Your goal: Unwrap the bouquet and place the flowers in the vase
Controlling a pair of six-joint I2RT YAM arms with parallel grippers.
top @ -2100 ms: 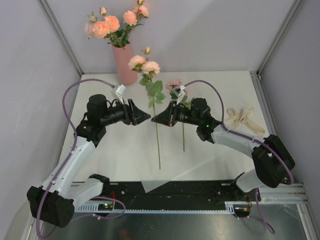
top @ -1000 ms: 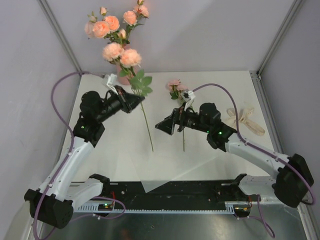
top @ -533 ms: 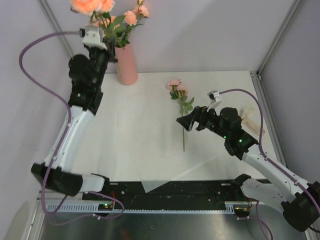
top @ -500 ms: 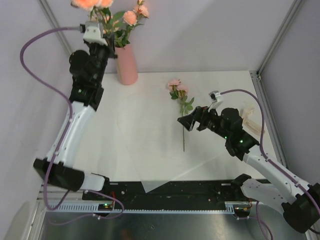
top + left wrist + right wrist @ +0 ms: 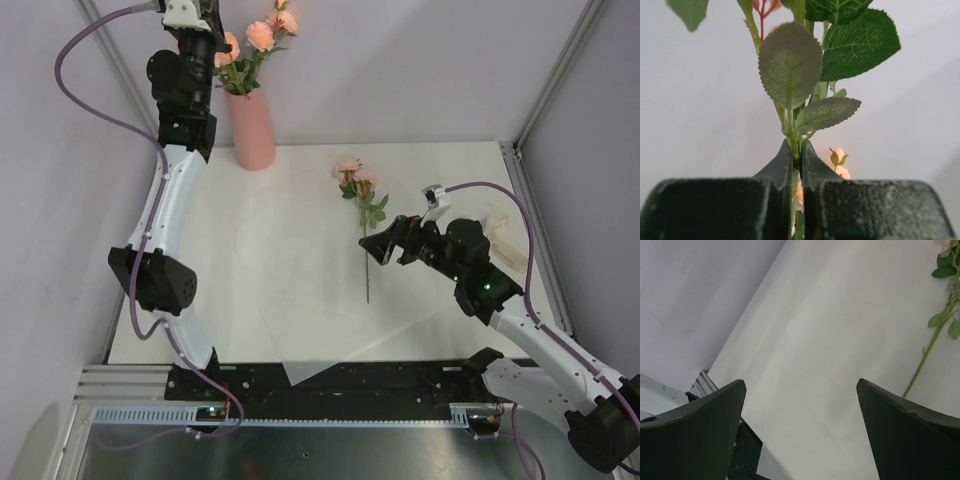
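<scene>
While watched from above, looks mid-delivery of one flower: left claw (image 5: pixel 203 28) high at the frame's top, vase (image 5: pixel 251 128) just below and beside it, a matte salmon cylinder already holding peach roses (image 5: pixel 262 35). Next calls for lining the stem's end over that narrow mouth, then lowering straight. Just ahead of right claw (image 5: pixel 381 243), lying flat, one loose stem (image 5: pixel 366 262); behind it, cream ribbon (image 5: pixel 497 245).

From left wrist: pinched tight on a thin green held stem (image 5: pixel 790 125), serrated, veined leaves (image 5: pixel 790 62) just above the tips.

From right wrist: spread wide, gripping nothing; loose stem ahead, off to the right.
</scene>
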